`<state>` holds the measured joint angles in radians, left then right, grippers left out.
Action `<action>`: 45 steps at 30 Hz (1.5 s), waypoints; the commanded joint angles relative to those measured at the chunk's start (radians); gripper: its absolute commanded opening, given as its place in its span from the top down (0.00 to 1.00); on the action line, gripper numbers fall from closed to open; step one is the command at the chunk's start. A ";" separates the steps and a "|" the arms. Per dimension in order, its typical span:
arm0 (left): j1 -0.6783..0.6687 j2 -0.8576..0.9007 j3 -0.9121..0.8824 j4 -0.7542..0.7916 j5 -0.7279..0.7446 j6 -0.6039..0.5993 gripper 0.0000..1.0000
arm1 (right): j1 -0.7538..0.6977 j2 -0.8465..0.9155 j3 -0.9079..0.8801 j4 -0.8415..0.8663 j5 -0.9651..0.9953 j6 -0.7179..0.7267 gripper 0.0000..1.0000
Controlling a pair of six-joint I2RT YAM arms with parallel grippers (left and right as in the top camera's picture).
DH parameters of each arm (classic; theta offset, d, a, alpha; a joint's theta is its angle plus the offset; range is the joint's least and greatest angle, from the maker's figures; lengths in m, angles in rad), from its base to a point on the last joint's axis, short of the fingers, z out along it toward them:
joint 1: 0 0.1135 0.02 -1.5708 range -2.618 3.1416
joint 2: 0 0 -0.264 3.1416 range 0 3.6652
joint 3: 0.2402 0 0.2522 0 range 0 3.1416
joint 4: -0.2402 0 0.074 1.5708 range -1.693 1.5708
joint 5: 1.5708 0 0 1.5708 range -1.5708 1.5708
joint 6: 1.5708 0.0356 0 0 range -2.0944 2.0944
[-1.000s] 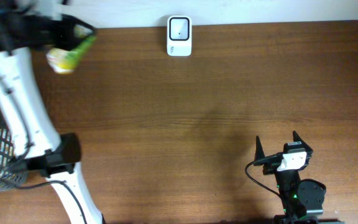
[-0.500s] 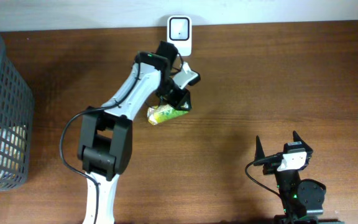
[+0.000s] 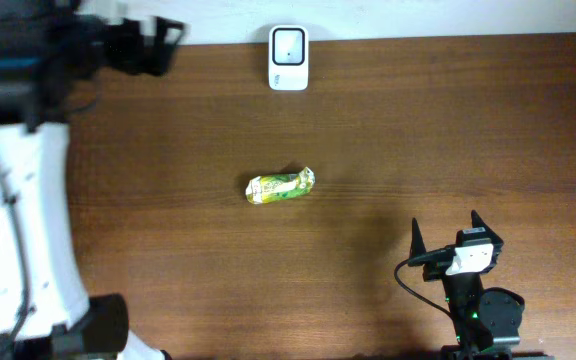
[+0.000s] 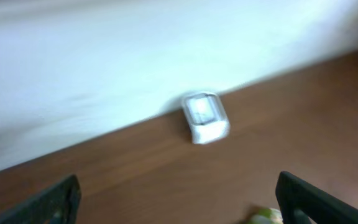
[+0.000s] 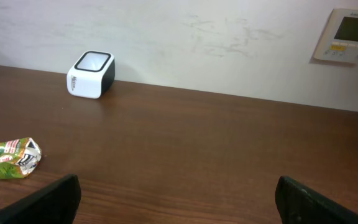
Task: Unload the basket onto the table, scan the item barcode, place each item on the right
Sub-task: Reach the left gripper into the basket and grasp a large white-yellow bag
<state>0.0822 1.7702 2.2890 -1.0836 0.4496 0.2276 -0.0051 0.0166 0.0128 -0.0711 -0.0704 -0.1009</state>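
A crumpled green-and-yellow packet (image 3: 280, 187) lies on its side, mid-scene. The white scanner (image 3: 288, 58) stands upright far beyond it, well apart.

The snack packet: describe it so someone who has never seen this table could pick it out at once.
Start at the brown wooden table, with a white barcode scanner at its far edge by the wall. Near the middle, apart from the scanner, lies the snack packet. It is the only crumpled green-and-yellow thing there.

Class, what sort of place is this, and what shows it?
Probably a lab bench staged as a checkout: white barcode scanner by the wall, green snack packet on the wooden table.
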 commanded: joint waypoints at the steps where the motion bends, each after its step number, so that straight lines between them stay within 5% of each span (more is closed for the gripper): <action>1: 0.208 -0.019 -0.004 -0.062 -0.154 -0.114 0.14 | -0.002 -0.004 -0.007 -0.001 -0.005 0.004 0.01; 5: 0.468 -0.018 -0.011 -0.237 -0.458 -0.454 0.16 | -0.002 -0.004 -0.007 -0.001 -0.005 0.004 0.01; 7: 0.575 -0.018 -0.018 -0.288 -0.500 -0.521 0.15 | -0.002 -0.004 -0.007 -0.001 -0.005 0.004 0.01; 11: 0.700 -0.018 -0.163 -0.274 -0.502 -0.523 0.13 | -0.002 -0.004 -0.007 -0.001 -0.005 0.004 0.01; 17: 0.834 -0.018 -0.605 -0.035 -0.498 -0.506 0.12 | -0.002 -0.004 -0.007 -0.001 -0.005 0.004 0.01; 18: 0.849 -0.018 -0.772 0.117 -0.436 -0.344 0.10 | -0.002 -0.004 -0.007 -0.001 -0.005 0.004 0.01; 22: 0.848 -0.018 -0.908 0.245 -0.409 -0.301 0.11 | -0.002 -0.004 -0.007 -0.001 -0.005 0.004 0.01; 26: 0.849 -0.014 -0.986 0.333 -0.412 -0.226 0.24 | -0.002 -0.004 -0.007 -0.001 -0.005 0.004 0.01; 34: 0.849 0.115 -0.997 0.348 -0.431 -0.226 0.21 | -0.002 -0.004 -0.007 -0.001 -0.005 0.004 0.01; 35: 0.848 0.130 -0.997 0.348 -0.431 -0.226 0.29 | -0.002 -0.004 -0.007 -0.001 -0.005 0.004 0.01; 36: 0.848 0.137 -0.997 0.349 -0.430 -0.226 0.57 | -0.002 -0.004 -0.007 -0.001 -0.005 0.004 0.01; 38: 0.849 0.137 -0.995 0.358 -0.431 -0.226 0.88 | -0.002 -0.004 -0.007 -0.001 -0.005 0.004 0.01; 41: 0.848 0.137 -0.965 0.354 -0.426 -0.227 1.00 | -0.002 -0.004 -0.007 -0.001 -0.005 0.004 0.01; 45: 0.848 0.132 -0.735 0.212 -0.383 -0.227 1.00 | -0.002 -0.004 -0.007 -0.001 -0.005 0.004 0.01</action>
<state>0.9298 1.8893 1.3968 -0.7956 0.0223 0.0078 -0.0051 0.0166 0.0128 -0.0711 -0.0704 -0.1005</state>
